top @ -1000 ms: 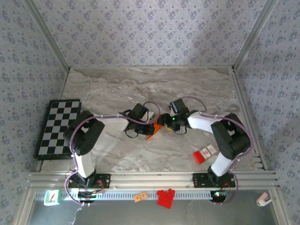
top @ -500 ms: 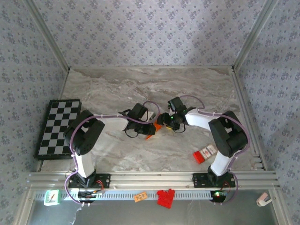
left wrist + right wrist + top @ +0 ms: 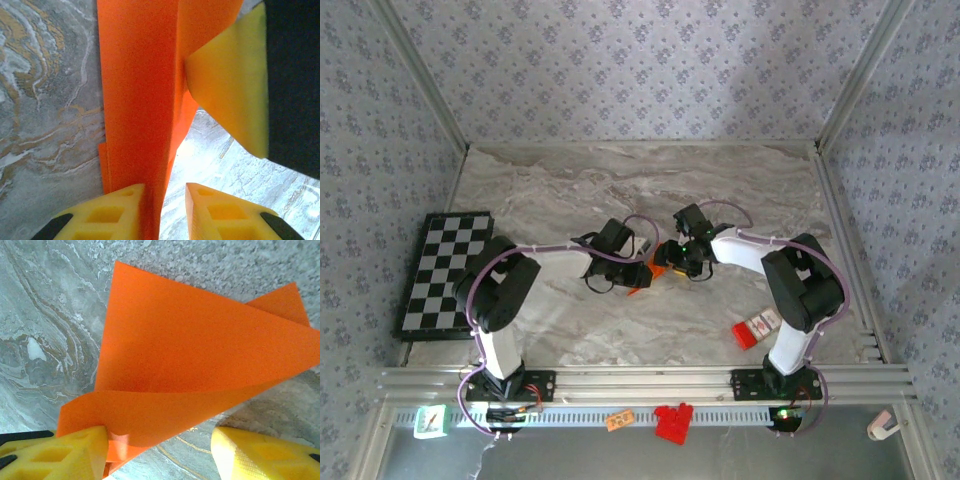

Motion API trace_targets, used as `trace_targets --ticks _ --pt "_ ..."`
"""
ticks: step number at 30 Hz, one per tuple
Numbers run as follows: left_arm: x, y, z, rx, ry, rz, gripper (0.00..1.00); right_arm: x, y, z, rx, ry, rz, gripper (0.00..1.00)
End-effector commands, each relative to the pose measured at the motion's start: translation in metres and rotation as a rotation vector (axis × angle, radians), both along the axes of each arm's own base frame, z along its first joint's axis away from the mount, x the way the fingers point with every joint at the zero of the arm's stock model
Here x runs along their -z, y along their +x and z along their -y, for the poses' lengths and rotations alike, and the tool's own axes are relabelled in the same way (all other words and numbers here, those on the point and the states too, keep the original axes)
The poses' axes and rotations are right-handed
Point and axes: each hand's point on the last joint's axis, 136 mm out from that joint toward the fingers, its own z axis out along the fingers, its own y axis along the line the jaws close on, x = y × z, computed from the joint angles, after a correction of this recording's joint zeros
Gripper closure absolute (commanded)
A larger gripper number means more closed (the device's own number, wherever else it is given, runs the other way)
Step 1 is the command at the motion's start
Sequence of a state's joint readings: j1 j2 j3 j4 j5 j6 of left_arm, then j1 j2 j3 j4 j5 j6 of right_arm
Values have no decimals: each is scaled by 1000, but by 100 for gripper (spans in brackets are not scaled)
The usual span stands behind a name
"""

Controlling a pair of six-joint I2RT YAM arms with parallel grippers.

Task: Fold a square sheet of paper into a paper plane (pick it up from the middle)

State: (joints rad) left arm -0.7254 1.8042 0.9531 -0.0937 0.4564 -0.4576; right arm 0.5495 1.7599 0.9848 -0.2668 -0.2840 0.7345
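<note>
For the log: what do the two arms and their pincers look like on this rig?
Both the left arm and the right arm have white links between bulky black joint housings, with a lilac cable looping along each. The left pincer and the right pincer carry yellow plastic fingers with moulded hollow cells, set in black mounts.

A: What is the orange sheet (image 3: 200, 355) made of?
B: Thin paper, matt and smooth, sharply creased; light glows through it in places.
A: And the table (image 3: 550, 190)?
B: It looks like polished stone, grey with marbled veins, faintly glossy.
A: The fingers (image 3: 55, 455) of the right gripper (image 3: 160, 442)?
B: Yellow plastic, matt; one has a finely gridded face, the other hollow cells.
A: The rails (image 3: 640, 380) at the near edge?
B: Bare brushed metal.
</note>
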Motion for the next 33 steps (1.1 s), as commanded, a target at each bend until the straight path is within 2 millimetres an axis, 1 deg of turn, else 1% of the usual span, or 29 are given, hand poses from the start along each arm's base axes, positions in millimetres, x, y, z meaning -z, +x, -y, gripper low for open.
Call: trace_targets --ticks 1,12,18,22,25,29,31,33 --pt "-21 7 4 -6 -31 24 72 28 -7 1 -33 -59 -29 39" --pt "-21 8 2 -6 -20 24 72 29 -9 0 -41 -61 -35 39" --pt "-16 7 0 -5 -10 23 84 28 -8 0 -41 -57 -35 39" --pt "-12 7 -1 0 -7 28 92 24 -8 -2 -40 -41 -27 38" --pt "-11 8 -2 3 0 44 97 13 -6 -4 -34 -12 1 36" --pt "-10 11 -6 5 21 82 99 -10 -2 -3 -18 45 75 31" --pt "-13 14 -8 4 27 111 100 -22 0 1 2 70 116 29" --pt "-16 18 -12 -4 42 147 100 -32 3 10 38 82 155 28"
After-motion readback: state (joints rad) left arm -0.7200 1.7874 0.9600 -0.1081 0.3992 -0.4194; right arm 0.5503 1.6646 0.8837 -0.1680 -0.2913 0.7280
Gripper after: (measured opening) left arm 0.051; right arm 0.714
